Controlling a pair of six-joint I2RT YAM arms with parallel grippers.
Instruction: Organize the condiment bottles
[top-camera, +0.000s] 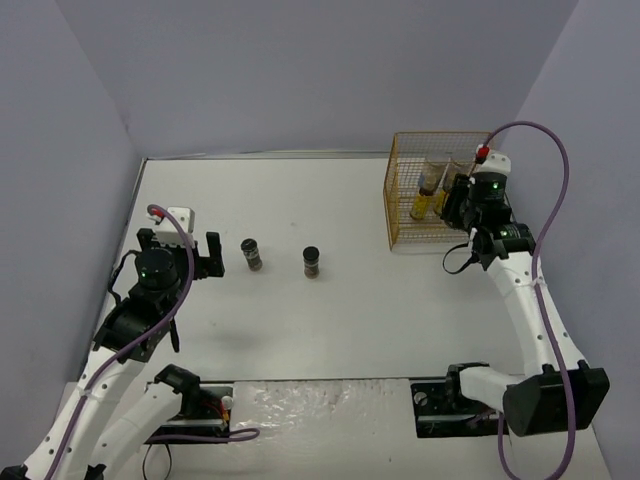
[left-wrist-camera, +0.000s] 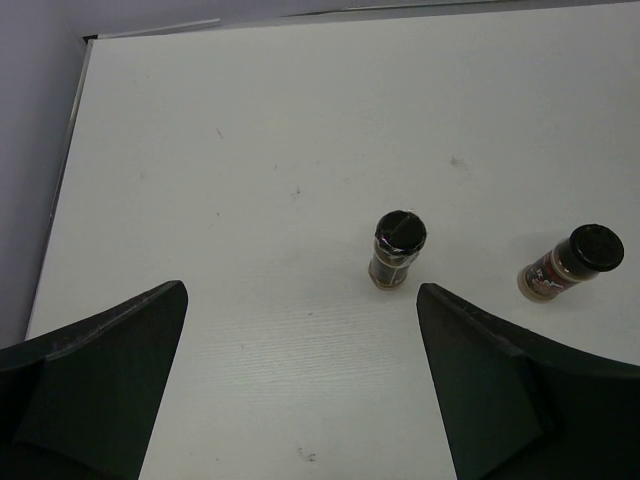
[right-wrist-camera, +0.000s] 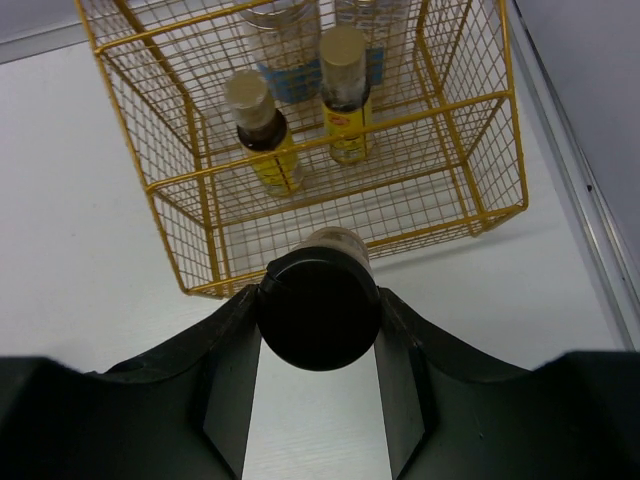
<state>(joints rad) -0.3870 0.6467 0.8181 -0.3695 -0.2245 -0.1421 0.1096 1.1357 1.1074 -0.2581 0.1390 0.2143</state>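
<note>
My right gripper (right-wrist-camera: 318, 300) is shut on a short dark black-lidded jar (right-wrist-camera: 318, 305) and holds it above the front edge of the yellow wire rack (right-wrist-camera: 210, 285); the gripper also shows in the top view (top-camera: 462, 200). Two slim yellow-labelled bottles (right-wrist-camera: 262, 130) (right-wrist-camera: 344, 95) stand in the rack, with two wider blue-labelled jars (right-wrist-camera: 285, 45) behind them. Two more dark black-lidded jars (top-camera: 251, 254) (top-camera: 312, 262) stand on the table's middle, and in the left wrist view (left-wrist-camera: 398, 248) (left-wrist-camera: 571, 262). My left gripper (left-wrist-camera: 300, 330) is open and empty, just left of the nearer jar.
The rack (top-camera: 400, 215) stands at the table's back right, near the right wall. A grey wall runs along the table's left edge (left-wrist-camera: 60, 190). A textured mat (top-camera: 320, 400) lies at the near edge between the arm bases.
</note>
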